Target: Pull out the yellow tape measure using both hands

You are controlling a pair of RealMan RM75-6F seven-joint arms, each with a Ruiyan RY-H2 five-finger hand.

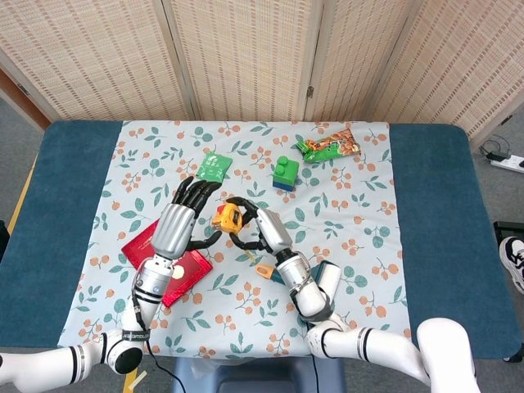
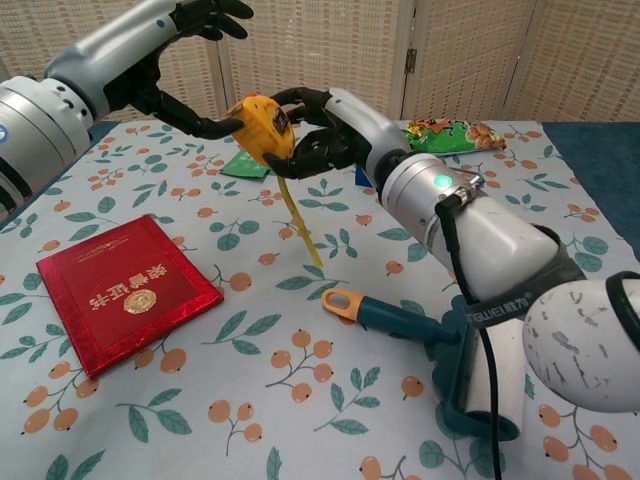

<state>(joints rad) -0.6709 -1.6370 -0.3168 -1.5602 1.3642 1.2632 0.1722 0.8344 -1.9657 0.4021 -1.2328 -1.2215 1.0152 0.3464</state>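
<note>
My right hand (image 1: pixel 262 230) (image 2: pixel 327 132) grips the yellow tape measure (image 1: pixel 226 219) (image 2: pixel 262 128) and holds it up above the flowered tablecloth. A short length of yellow blade (image 2: pixel 299 224) hangs down from the case, and its tip reaches the cloth. My left hand (image 1: pixel 181 219) (image 2: pixel 160 62) is just left of the case with its fingers spread above it. Its thumb (image 2: pixel 205 126) reaches to the case's left side; I cannot tell whether it touches. The left hand holds nothing.
A red booklet (image 1: pixel 191 271) (image 2: pixel 120 290) lies at the front left, partly under my left arm. A lint roller (image 1: pixel 326 279) (image 2: pixel 472 372) with a teal handle lies at the front right. A green packet (image 1: pixel 212 168), a green-and-blue block (image 1: pixel 285 173) and a snack bag (image 1: pixel 329 146) lie further back.
</note>
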